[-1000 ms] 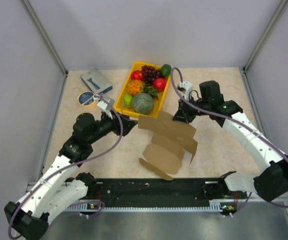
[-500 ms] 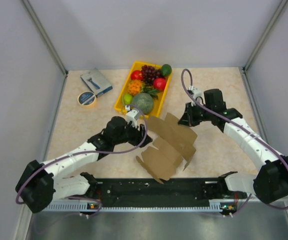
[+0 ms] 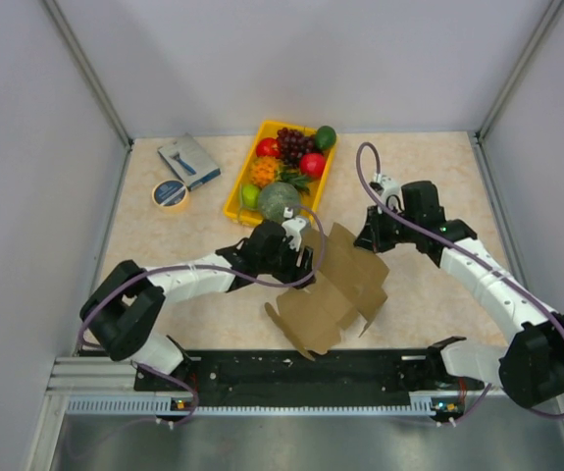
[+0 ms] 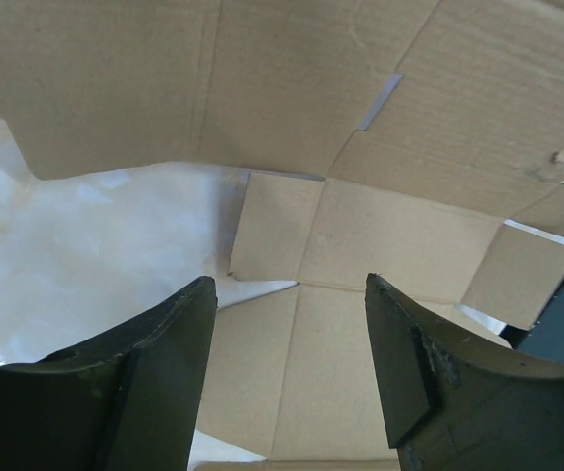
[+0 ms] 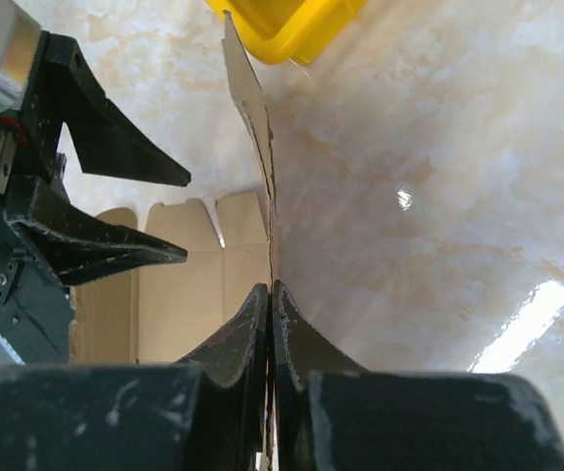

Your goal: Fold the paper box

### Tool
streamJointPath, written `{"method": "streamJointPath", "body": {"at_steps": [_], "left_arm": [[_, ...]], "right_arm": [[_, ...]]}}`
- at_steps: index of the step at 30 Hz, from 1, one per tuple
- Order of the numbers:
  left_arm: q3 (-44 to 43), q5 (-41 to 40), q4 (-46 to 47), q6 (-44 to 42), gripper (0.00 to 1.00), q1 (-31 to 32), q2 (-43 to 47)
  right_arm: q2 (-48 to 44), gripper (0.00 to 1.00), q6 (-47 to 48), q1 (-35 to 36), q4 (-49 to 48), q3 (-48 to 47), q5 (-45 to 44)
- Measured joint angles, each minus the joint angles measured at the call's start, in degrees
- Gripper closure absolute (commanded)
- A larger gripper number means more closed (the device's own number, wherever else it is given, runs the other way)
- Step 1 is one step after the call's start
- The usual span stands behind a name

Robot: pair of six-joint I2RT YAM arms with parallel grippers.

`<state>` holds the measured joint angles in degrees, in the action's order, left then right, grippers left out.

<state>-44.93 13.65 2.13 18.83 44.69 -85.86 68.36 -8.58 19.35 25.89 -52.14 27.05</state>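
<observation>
Beige marble counter (image 3: 438,167): paper box (image 3: 340,289) part-folded; right pincer (image 5: 270,290) clamped on its upright flap; left pincer (image 4: 289,287) spread, just beside box.

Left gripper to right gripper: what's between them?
Only the paper box: its raised panel stands between the left gripper, jaws open, and the right gripper, whose jaws pinch its edge. The right wrist view shows it best.

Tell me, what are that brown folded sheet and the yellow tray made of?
The paper box looks like corrugated cardboard, matte brown, with scored creases and cut flaps showing. The yellow tray is probably moulded plastic, smooth and slightly glossy, with rounded corners.
</observation>
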Motion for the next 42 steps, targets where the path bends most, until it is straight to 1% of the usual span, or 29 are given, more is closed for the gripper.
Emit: {"method": "streamJointPath", "body": {"at_steps": [3, 10, 12, 14, 19, 20, 25, 26, 33, 39, 42], "left_arm": [[0.0, -0.1, 0.2, -0.2, 0.36, 0.0, -2.0], [0.0, -0.2, 3.3, -1.6, 0.32, 0.0, -6.2], [0.0, 0.2, 4.0, -1.7, 0.32, 0.0, -7.8], [0.0, 0.6, 4.8, -1.7, 0.34, 0.0, -9.1], [-0.7, 0.4, 6.2, -2.2, 0.47, 0.0, -10.3], [-0.7, 0.4, 6.2, -2.3, 0.53, 0.0, -10.3], [-0.3, 0.2, 7.6, -2.8, 0.65, 0.6, -10.1], [0.3, -0.1, 8.0, -3.0, 0.69, 0.9, -9.7], [3.3, -1.4, 9.9, -4.0, 0.89, 2.9, -5.7], [4.2, -3.7, 12.0, -4.9, 0.99, 4.8, -3.8], [4.1, -4.7, 12.9, -5.3, 1.0, 5.3, -3.8]], "right_arm": [[0.0, 1.0, 0.5, 0.0, 0.0, 0.4, -0.4], [-0.1, 1.0, 1.0, -0.4, -1.0, 1.6, -0.1], [-0.1, 1.0, 1.0, -0.5, -1.2, 1.9, 0.2], [-0.1, 1.0, 1.0, -0.5, -1.2, 2.0, 0.5], [-0.2, 1.0, 1.1, -0.5, -1.7, 2.2, 1.1], [-0.3, 1.0, 1.1, -0.5, -1.9, 2.4, 1.2], [-0.6, 1.0, 0.9, -0.7, -3.0, 3.1, 1.5], [-0.8, 1.0, 0.9, -0.7, -3.5, 3.4, 1.6], [-2.7, 1.0, 0.0, -0.7, -4.1, 5.4, 1.4], [-7.0, 1.0, -0.5, 0.0, -5.6, 7.3, -1.0], [-9.2, 1.0, -0.2, 2.1, -6.2, 8.2, -4.5]]}}
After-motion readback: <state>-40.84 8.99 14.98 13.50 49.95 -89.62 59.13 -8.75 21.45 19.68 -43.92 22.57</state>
